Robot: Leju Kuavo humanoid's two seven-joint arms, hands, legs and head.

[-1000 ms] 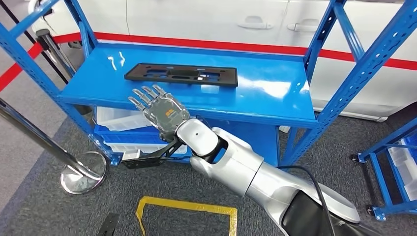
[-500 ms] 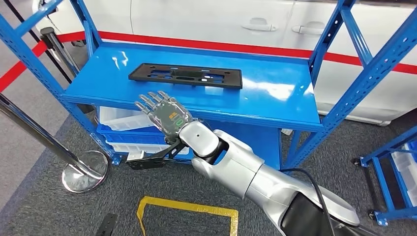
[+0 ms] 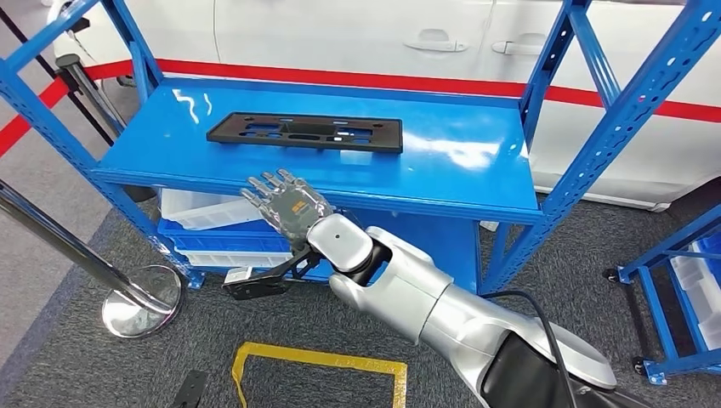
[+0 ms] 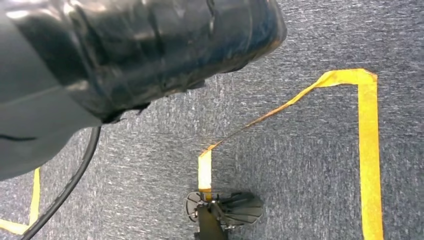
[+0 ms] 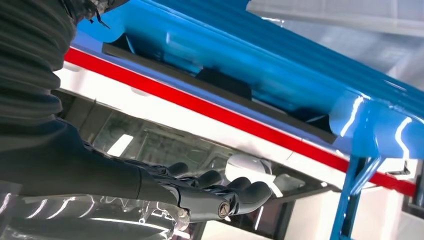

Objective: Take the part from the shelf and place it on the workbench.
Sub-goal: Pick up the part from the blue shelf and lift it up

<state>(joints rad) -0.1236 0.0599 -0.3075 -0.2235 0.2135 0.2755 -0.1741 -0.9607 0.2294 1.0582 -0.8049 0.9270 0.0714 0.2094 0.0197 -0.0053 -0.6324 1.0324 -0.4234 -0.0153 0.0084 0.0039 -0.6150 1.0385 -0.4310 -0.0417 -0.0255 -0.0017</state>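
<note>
While the flat black slotted part (image 3: 304, 132) lay on the blue shelf (image 3: 459, 161), the right hand (image 3: 285, 206) was spread, holding nothing.

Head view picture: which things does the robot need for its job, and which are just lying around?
Needed for the job:
black part
blue shelf it lies on
right hand, holding nothing

Just lying around:
white bins under the shelf
metal post with round base
yellow tape on the floor
white car behind
</note>
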